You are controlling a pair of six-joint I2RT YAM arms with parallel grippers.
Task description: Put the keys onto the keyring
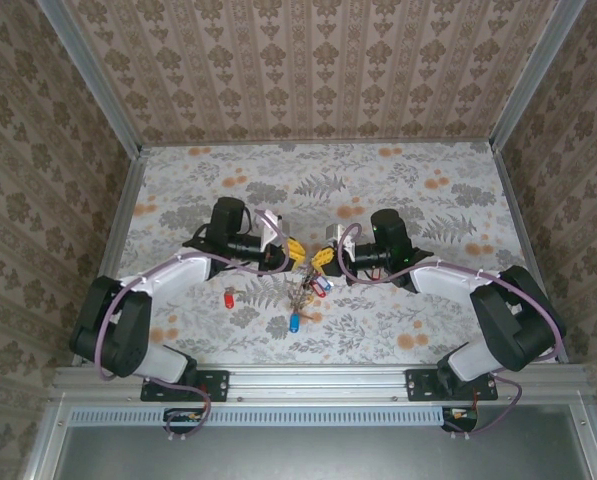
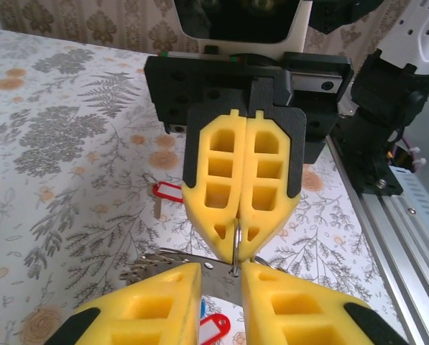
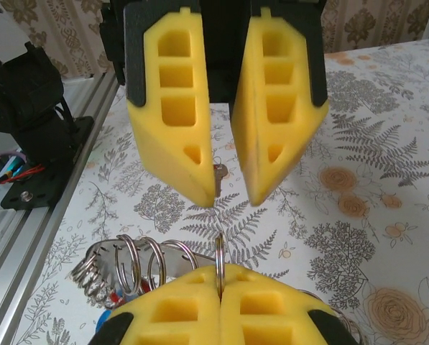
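The right gripper (image 2: 237,253) has its jaws shut tight on the keyring (image 2: 164,267), so it cannot slide. The left gripper (image 3: 232,198) faces it, jaws partly open, gripping nothing I can see. Red key (image 1: 227,299) and blue key (image 1: 294,322) lie on the worktop (image 1: 428,200).

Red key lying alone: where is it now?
Top view: the red key lies on the table left of centre, beside the left arm, left of the key bunch.

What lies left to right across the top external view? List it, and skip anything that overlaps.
red-tagged key → left hand → right hand
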